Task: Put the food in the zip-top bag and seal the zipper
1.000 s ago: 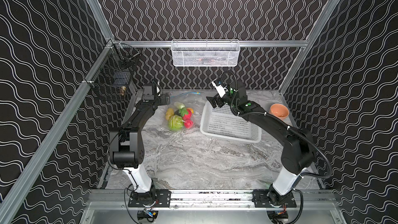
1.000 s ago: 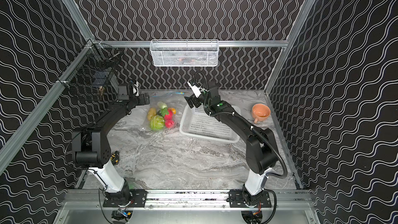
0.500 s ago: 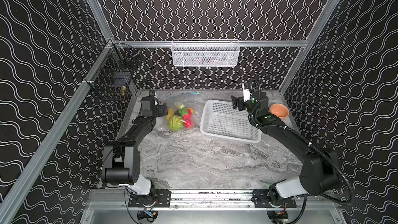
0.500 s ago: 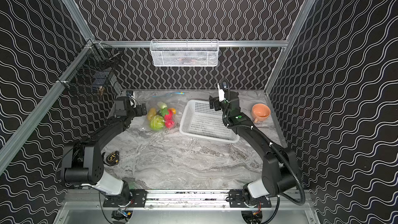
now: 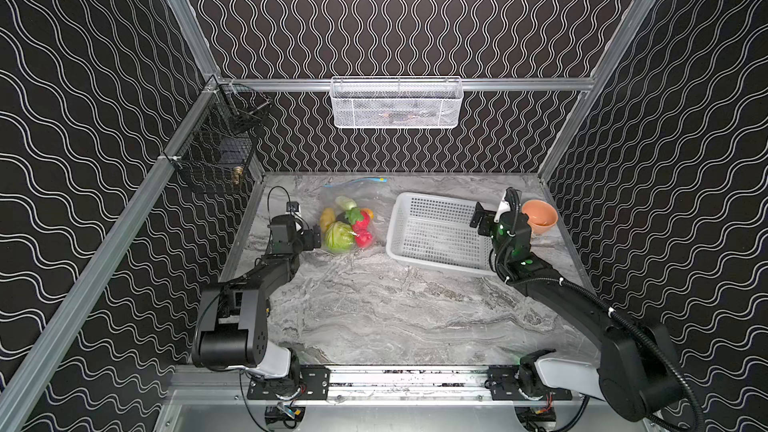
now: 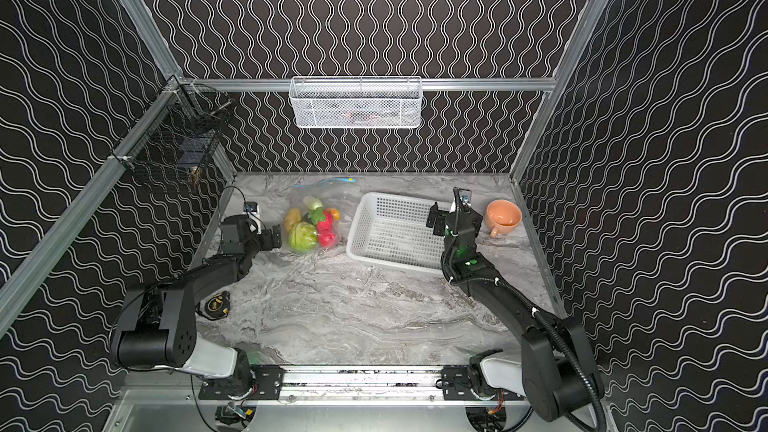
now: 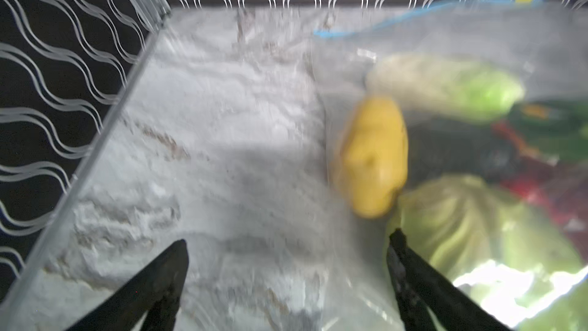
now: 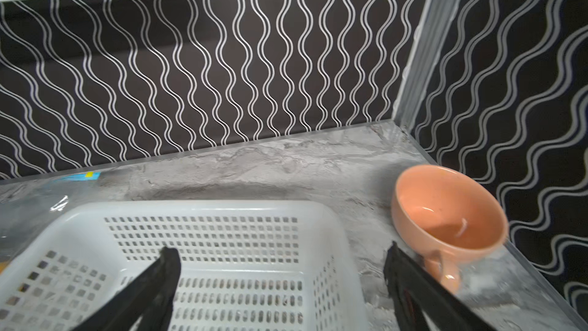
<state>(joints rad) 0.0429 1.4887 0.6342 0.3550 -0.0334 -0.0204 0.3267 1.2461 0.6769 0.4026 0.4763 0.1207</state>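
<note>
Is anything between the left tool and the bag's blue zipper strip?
Partly: the lemon and other food in the bag bulge between the left tool and the zipper strip; the table beside the bag looks bare.

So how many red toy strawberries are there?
2: one red strawberry behind another, right of the ribbed green cabbage inside the clear plastic bag. More may be hidden.

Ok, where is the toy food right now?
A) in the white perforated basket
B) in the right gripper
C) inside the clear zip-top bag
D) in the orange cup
C: the toy food shows through the clear plastic of the zip-top bag; the white perforated basket holds nothing.
</note>
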